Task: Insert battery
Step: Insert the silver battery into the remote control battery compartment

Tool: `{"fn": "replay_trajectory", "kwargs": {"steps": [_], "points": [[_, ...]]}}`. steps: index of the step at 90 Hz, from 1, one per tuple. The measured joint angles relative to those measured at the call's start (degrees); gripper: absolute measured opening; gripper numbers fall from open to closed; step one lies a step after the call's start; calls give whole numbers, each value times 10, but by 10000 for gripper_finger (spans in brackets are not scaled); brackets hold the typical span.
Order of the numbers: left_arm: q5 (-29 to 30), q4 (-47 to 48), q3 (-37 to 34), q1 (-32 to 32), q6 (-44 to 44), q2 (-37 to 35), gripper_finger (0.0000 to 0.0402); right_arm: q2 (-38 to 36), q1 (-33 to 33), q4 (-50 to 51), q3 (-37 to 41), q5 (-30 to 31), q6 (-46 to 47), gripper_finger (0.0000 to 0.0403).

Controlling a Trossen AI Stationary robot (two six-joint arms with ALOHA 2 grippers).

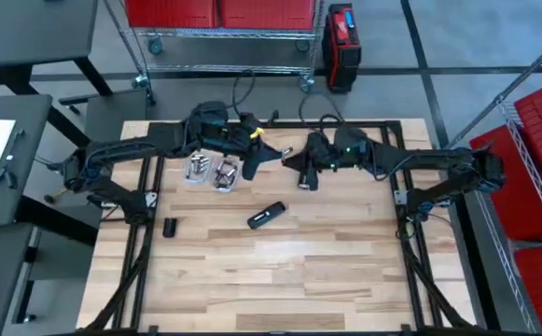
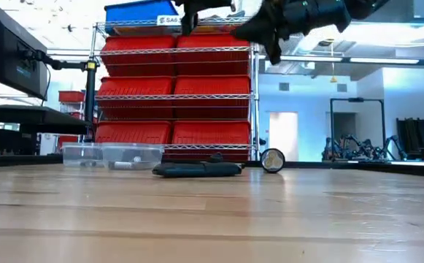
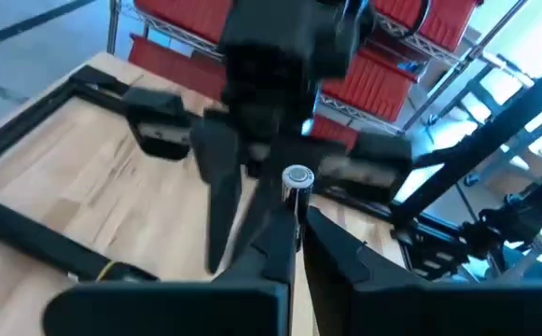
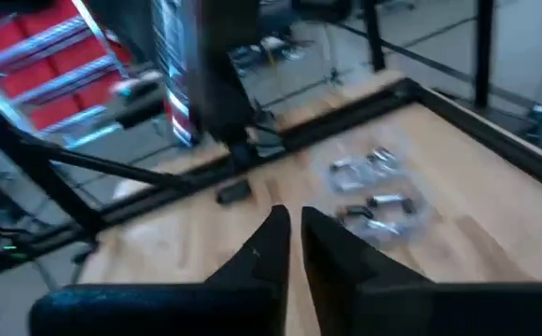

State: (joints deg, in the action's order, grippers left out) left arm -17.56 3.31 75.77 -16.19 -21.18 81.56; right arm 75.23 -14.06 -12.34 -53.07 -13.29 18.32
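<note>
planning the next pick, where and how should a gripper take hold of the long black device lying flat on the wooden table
Probably from straight above, across the narrow middle of the long black device. It lies flat and diagonal on the wooden table, nothing touching it, so fingers turned square to its long axis could close on its two long sides.

White label on the blue bin (image 2: 140,12) reads "SA6" (remainder illegible).

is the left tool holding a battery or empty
Holding one: in the left wrist view the left tool is shut on a battery, silver end showing.
</note>
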Motion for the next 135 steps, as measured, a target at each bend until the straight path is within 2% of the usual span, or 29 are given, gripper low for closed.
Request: {"fn": "replay_trajectory", "kwargs": {"steps": [11,34,60,71,82,99,118,135], "points": [[1,2,0,0,-1,-1,0,-1,5,-7,-29,-36,-4,88],[1,0,0,0,2,-1,0,2,10,-3,-36,-33,-3,156],[-1,22,-1,0,2,-1,0,2,14,48,-36,-32,-12,164],[1,64,-1,-2,6,-2,0,2,7,97,-36,-32,-18,165],[29,125,-1,-2,11,-2,3,0,-4,146,-36,-31,-18,168],[48,211,-1,-22,20,8,57,-7,-18,215,-36,-31,-19,168],[70,229,-1,-44,-123,78,136,-7,-35,273,-36,-28,19,169],[69,242,-1,-36,-208,161,149,-7,-52,402,-36,-28,42,169]]}}
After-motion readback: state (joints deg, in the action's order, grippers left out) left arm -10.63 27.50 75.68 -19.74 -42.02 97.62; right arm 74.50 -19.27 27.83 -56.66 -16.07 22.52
